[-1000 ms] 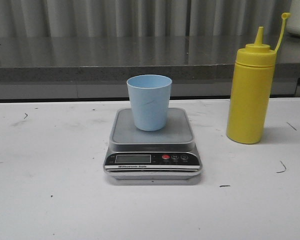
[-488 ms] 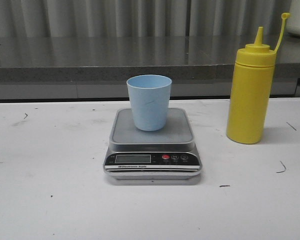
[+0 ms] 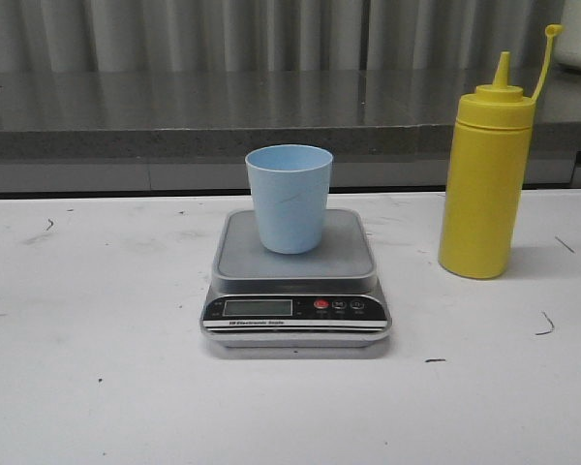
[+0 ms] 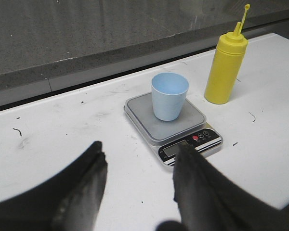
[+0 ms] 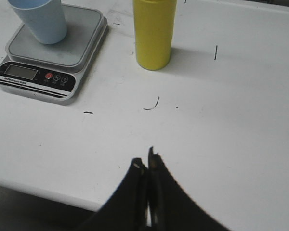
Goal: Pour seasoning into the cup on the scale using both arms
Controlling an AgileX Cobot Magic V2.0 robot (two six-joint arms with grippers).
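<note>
Left gripper (image 4: 137, 175) hangs with fingers apart, aimed at the cup (image 3: 289, 198), right gripper (image 5: 146, 166) has fingers pressed together and holds nothing; both are well back from the items, so nothing looks started. Cup sits upright mid-platform on the scale (image 3: 296, 279), central on the bench (image 3: 87, 387), ready to be weighed; yellow seasoning bottle (image 3: 486, 174) stands upright toward the bench's right edge, apart from the scale, likely for the right arm

From my remote station I see a white, scuffed flat table top (image 3: 97, 387) (small dark marks scattered over it), a flat silver digital kitchen scale (image 3: 297, 291) lying at its middle, a tall yellow plastic squeeze bottle (image 3: 486, 174) standing upright to the scale's right, apart from it
</note>
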